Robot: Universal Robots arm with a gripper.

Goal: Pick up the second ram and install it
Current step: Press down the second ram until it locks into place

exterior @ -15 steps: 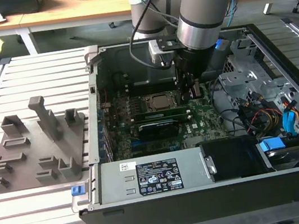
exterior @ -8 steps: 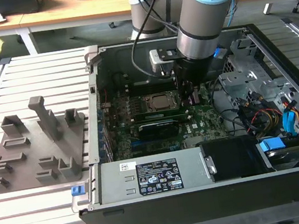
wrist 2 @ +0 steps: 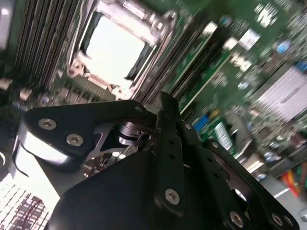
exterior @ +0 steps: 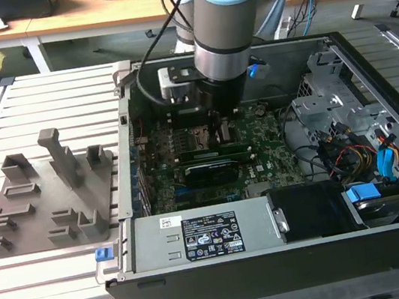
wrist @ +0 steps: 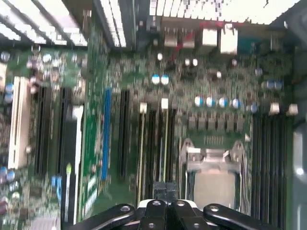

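— Where is the end effector (exterior: 220, 132) seen?
— Inside the open computer case (exterior: 203, 266), low over the motherboard (exterior: 265, 158), beside the CPU socket (wrist: 213, 184).
— And the second ram (exterior: 211, 150)?
— A green stick is seen just beside the fingers, lying along the memory slots (wrist: 156, 148). Whether it is gripped cannot be told.

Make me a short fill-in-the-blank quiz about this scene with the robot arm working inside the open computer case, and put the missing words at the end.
1. The arm reaches down into the open computer case over the green ______.
2. On the exterior view's left, outside the case, a grey fixture plate rests on the slatted ______.
3. In the first wrist view, the gripper hangs over the long slots beside the silver CPU ______.

Missing words: motherboard; table; socket
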